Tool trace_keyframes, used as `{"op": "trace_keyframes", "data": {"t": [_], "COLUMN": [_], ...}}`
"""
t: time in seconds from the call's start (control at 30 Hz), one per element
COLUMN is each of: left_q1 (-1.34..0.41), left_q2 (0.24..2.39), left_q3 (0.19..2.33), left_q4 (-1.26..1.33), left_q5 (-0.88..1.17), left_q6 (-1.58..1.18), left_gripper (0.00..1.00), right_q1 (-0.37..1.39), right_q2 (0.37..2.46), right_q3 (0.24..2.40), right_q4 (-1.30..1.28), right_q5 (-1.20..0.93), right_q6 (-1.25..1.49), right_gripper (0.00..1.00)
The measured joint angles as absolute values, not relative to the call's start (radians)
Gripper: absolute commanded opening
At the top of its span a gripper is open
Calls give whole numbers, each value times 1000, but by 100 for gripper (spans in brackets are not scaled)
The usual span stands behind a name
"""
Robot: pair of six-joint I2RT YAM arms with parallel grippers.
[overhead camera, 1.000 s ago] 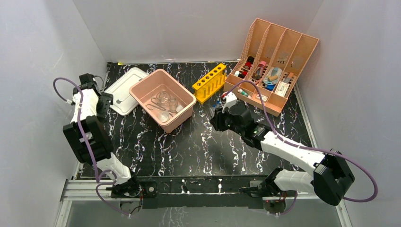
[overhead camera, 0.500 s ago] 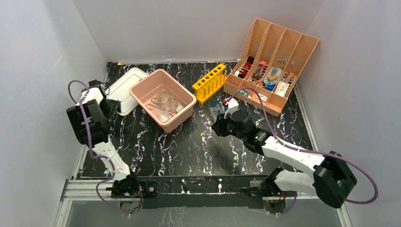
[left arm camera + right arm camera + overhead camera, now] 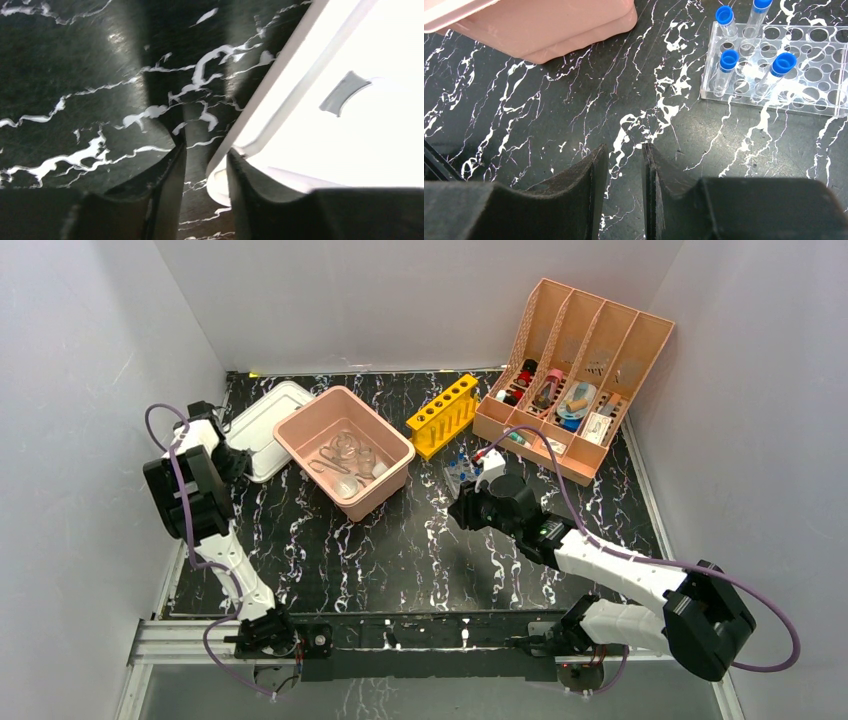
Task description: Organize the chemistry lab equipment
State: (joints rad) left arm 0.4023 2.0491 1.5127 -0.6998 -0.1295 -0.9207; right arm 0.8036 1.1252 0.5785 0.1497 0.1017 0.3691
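Note:
The chemistry lab equipment (image 3: 346, 456), clear glassware with thin metal tongs and a small white dish, lies inside the pink tub (image 3: 392, 472). My left gripper (image 3: 238, 462) is low at the near left corner of the white lid (image 3: 262, 426). In the left wrist view the left gripper (image 3: 206, 148) stands open with a narrow gap. The lid's (image 3: 350, 140) corner rim sits in that gap against the right finger, apart from the left one. My right gripper (image 3: 462, 508) hovers over bare table, and its jaws (image 3: 625, 146) stand slightly open with nothing between them.
A yellow tube rack (image 3: 442, 415) stands to the right of the tub. A clear rack (image 3: 804, 65) with blue-capped tubes (image 3: 726, 56) sits just beyond my right gripper. The peach organizer (image 3: 575, 380), holding small items, is at the back right. Grey walls close in on both sides.
My left gripper has come down to the lid's corner and its jaws have narrowed around the rim. The right gripper drew back slightly from the clear rack.

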Motion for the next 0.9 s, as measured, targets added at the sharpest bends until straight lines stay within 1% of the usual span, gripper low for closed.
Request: {"op": "trace_keyframes", "data": {"t": [0.07,0.27,0.5,0.73,0.9], "left_q1": [398,397,398,398,398], "left_q2": [2052,2006,1942,1839,1751], "left_q3": [1514,1439,1382,1453,1461], "left_q4": [-665,-572,-539,-515,-476], "left_q5": [-120,-120,-130,-76,-15], "left_q6": [-919,-886,-876,-851,-836], "left_gripper": [0,0,0,0,0], "right_q1": [804,804,804,804,804], "right_q2": [1125,1126,1129,1140,1150], "right_q3": [578,577,577,578,577], "right_q4": [150,151,151,154,155], "right_q5": [102,101,101,85,68], "right_q6": [372,382,386,390,394], "right_gripper": [40,40,40,39,39]}}
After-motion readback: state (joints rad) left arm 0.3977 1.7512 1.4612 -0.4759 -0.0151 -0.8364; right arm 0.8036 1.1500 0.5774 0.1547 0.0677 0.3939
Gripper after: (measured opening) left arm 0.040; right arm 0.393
